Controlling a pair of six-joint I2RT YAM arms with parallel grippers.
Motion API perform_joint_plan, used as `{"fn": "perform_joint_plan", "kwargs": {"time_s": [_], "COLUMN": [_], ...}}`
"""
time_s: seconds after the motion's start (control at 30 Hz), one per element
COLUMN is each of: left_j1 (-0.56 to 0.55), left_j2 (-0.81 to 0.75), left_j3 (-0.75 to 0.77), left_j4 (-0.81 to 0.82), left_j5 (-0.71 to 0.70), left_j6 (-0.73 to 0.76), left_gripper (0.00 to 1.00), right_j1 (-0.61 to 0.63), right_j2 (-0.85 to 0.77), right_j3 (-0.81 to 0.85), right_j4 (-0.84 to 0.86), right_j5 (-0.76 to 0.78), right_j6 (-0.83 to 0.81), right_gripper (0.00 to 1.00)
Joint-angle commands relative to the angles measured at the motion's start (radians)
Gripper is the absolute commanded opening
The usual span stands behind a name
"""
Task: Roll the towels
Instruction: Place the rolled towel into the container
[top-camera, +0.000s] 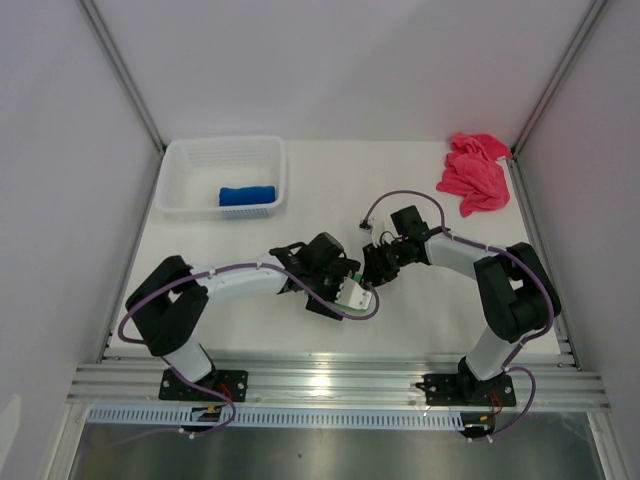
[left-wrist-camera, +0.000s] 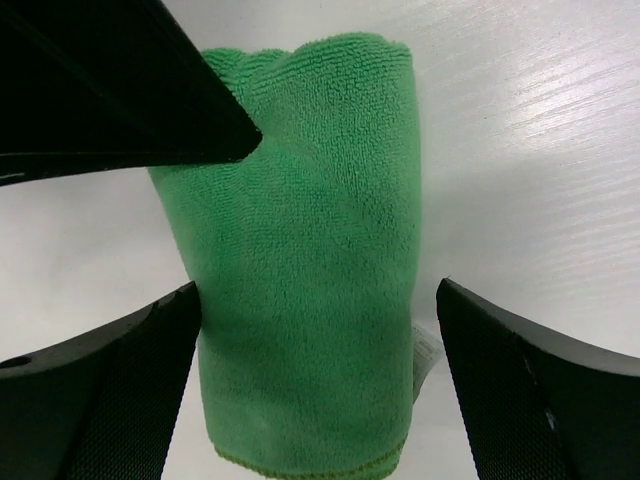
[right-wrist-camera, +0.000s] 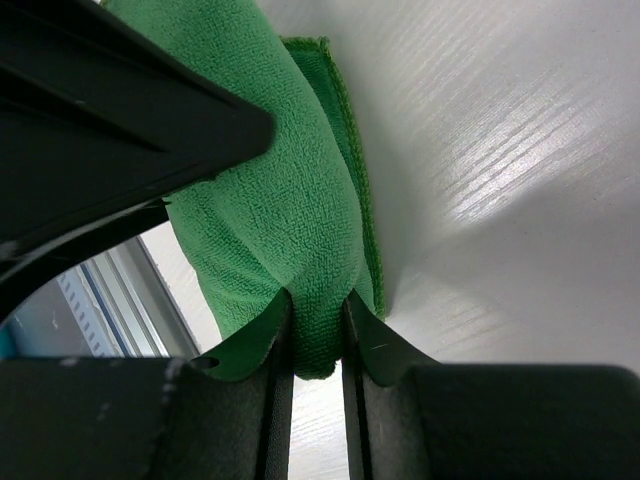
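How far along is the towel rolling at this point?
Done: the blue towel lies rolled in the basket. In hand: the green towel looks rolled, pinched by the right gripper, with the left gripper open around it. Left: the pink towel, crumpled in the far right corner.

bright, even overhead light, white table near washed out. glare streak on metal rail at front edge. wrist views: soft shadows beside green towel, near fingers dark and blurred (towel nap sharp).

Green towel, end cut off in right wrist view, mostly hidden from above under left hand, right hand
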Motion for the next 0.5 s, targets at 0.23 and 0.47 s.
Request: {"fn": "perform_joint_plan", "kwargs": {"time_s": [0.23, 0.47], "left_j1": [-0.032, -0.035], "left_j2": [0.089, 0.167], "left_j3": [0.043, 0.085], "left_j4": [-0.034, -0.07], "left_j5": [-0.019, -0.062], "left_j6": [-0.002, -0.004], "left_gripper": [1.0, 0.92], "right_j1": [-0.011, -0.013], "right_j2": [0.005, 0.006], "right_j3": [0.018, 0.033], "right_j4": [0.016, -0.001], "right_j5": [0.06, 0.069], "right_j6": [0.003, 0.015], "right_gripper": [0.07, 0.24]}}
